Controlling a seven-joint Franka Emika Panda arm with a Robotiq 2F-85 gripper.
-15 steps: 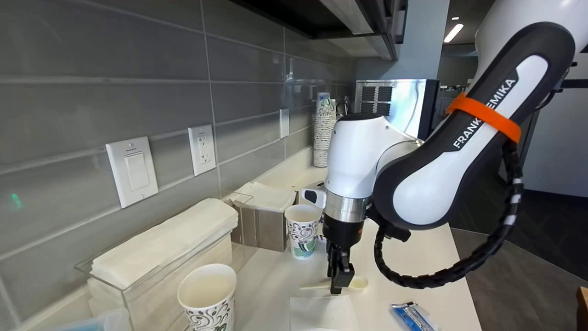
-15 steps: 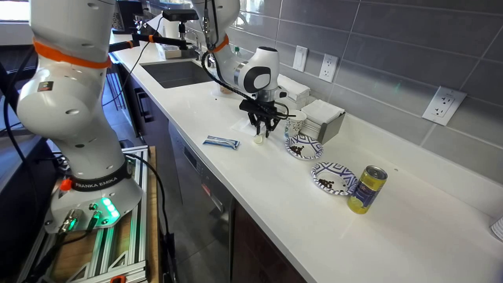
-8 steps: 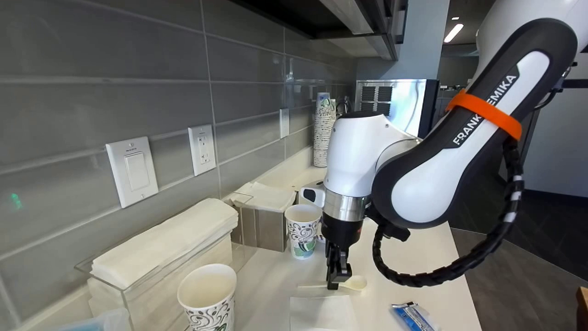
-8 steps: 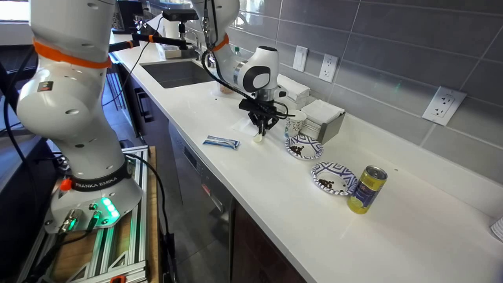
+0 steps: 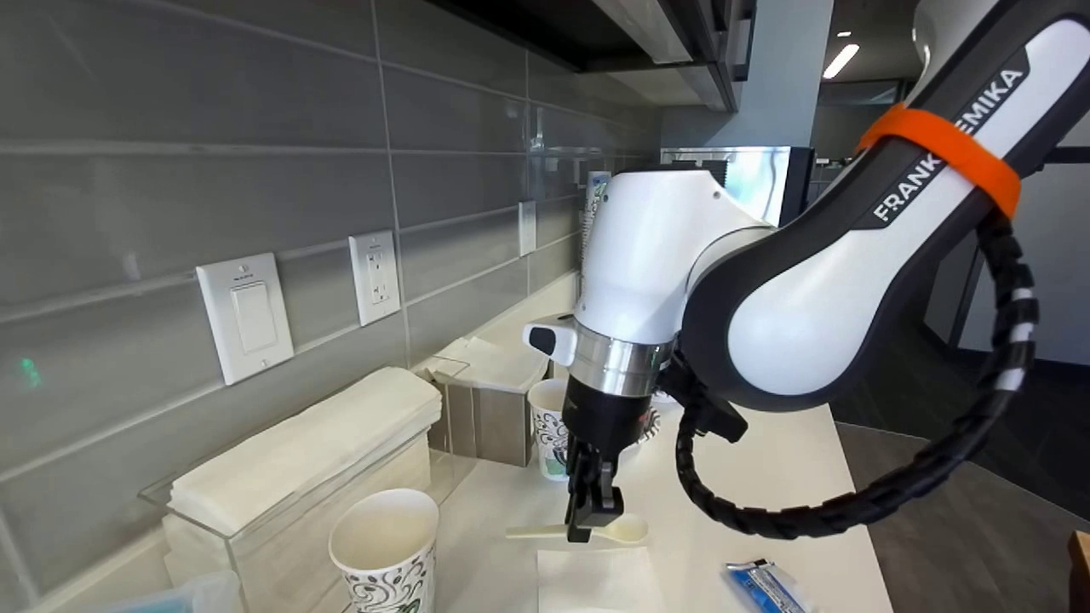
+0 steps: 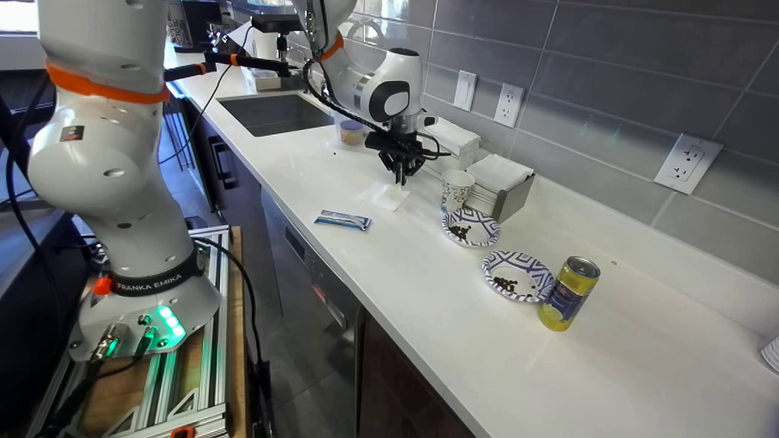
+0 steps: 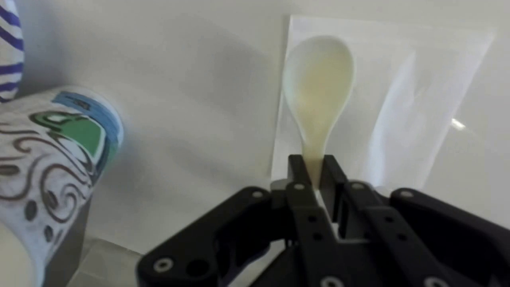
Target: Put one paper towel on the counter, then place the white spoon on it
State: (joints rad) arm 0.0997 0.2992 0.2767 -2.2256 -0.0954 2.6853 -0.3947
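Observation:
My gripper is shut on the handle of the white spoon. The spoon's bowl points away from the fingers. The paper towel lies on the counter, slightly creased. In the wrist view the spoon overlaps the towel's left part. In an exterior view the gripper holds the spoon level, past the towel's far edge in the picture. In an exterior view the gripper is just above the towel, and the spoon is mostly hidden there. The gap between spoon and towel looks small.
A patterned paper cup stands close beside the gripper, before a napkin box. Another cup stands near the clear dispenser. A blue packet, bowls and a can are on the counter.
The gripper's jaws have closed on the spoon. It has then lifted the spoon and carried it away from the bowls, toward the paper towel. The towel has not moved.

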